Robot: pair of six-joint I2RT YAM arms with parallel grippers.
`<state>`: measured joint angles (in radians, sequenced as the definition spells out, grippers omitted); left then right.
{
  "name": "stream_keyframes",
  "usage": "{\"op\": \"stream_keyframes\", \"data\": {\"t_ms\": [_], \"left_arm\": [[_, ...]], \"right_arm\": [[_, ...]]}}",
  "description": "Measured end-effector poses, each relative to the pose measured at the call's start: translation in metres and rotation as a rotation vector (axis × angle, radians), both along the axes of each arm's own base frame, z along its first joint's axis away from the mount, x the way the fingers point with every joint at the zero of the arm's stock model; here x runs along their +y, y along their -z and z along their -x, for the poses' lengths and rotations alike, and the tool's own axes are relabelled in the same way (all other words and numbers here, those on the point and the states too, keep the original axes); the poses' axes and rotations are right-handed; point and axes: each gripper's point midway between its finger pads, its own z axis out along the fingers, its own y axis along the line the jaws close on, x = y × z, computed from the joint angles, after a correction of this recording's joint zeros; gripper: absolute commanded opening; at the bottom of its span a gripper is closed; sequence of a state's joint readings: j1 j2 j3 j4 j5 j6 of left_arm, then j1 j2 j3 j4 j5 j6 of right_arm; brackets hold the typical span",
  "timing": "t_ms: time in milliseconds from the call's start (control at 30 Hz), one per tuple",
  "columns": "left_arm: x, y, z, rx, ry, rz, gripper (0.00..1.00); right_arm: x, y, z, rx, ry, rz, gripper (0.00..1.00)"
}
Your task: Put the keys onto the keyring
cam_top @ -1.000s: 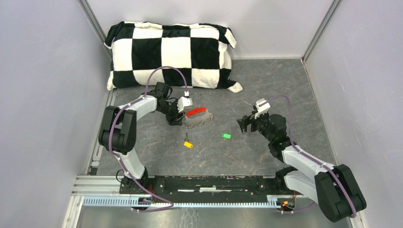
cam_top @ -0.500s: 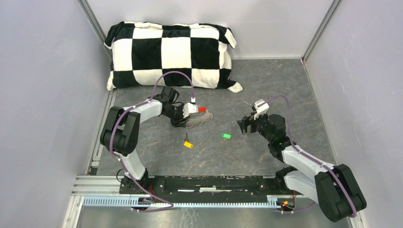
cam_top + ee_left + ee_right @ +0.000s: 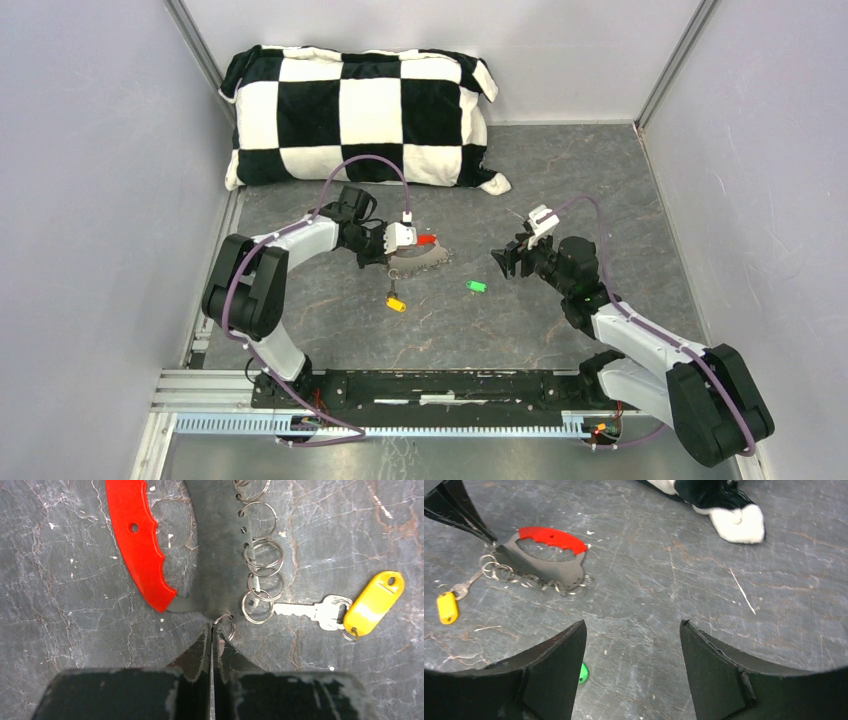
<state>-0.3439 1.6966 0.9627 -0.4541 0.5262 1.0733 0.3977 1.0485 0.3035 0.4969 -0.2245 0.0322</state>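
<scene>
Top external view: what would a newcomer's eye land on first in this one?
The big black-and-white checkered pillow sits against the back wall, left of centre. Mid-table lies the grey metal keyring with a red plastic grip and a row of split rings, the shut left gripper at its end and a yellow-tagged key by the rings. A small green-headed key lies alone near the open right gripper.

One yellow key point(image 3: 397, 305) and one green key point(image 3: 477, 286), two in all. One keyring point(image 3: 424, 258) (red grip on a grey plate), carrying what looks like eight small wire rings point(image 3: 260, 517); the topmost is cut off. One pillow point(image 3: 360, 115).
</scene>
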Motion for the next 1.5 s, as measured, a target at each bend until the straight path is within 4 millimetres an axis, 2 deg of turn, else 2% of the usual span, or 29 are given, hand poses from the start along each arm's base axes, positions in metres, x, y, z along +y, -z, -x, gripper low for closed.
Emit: {"op": "stream_keyframes", "data": {"t_ms": [200, 333, 500, 667, 900, 1067, 1167, 1333, 1500], "left_arm": [[-0.004, -0.027, 0.005, -0.034, 0.0, 0.018, 0.02], [-0.014, -0.065, 0.005, -0.086, -0.02, 0.065, 0.02], [-0.035, -0.114, 0.004, -0.113, -0.066, 0.162, 0.02], [-0.04, -0.144, 0.02, -0.073, -0.121, 0.213, 0.02], [-0.05, -0.195, 0.042, -0.038, -0.111, 0.255, 0.02], [-0.059, -0.223, 0.08, -0.064, -0.022, 0.297, 0.02], [-0.065, -0.238, 0.101, -0.091, 0.049, 0.325, 0.02], [-0.07, -0.251, 0.121, -0.135, 0.128, 0.349, 0.02], [-0.073, -0.25, 0.128, -0.145, 0.169, 0.342, 0.02]], "right_arm": [[0.031, -0.02, 0.007, -0.035, -0.105, -0.015, 0.75], [0.073, -0.045, 0.014, -0.067, -0.249, -0.021, 0.8], [0.134, -0.084, 0.029, -0.11, -0.482, -0.061, 0.79], [0.168, -0.111, 0.051, -0.144, -0.652, -0.105, 0.76], [0.18, -0.126, 0.069, -0.149, -0.763, -0.155, 0.72], [0.183, -0.131, 0.078, -0.132, -0.808, -0.179, 0.69], [0.182, -0.134, 0.081, -0.133, -0.817, -0.187, 0.63], [0.181, -0.147, 0.089, -0.162, -0.831, -0.201, 0.54], [0.182, -0.152, 0.099, -0.172, -0.85, -0.188, 0.46]]}}
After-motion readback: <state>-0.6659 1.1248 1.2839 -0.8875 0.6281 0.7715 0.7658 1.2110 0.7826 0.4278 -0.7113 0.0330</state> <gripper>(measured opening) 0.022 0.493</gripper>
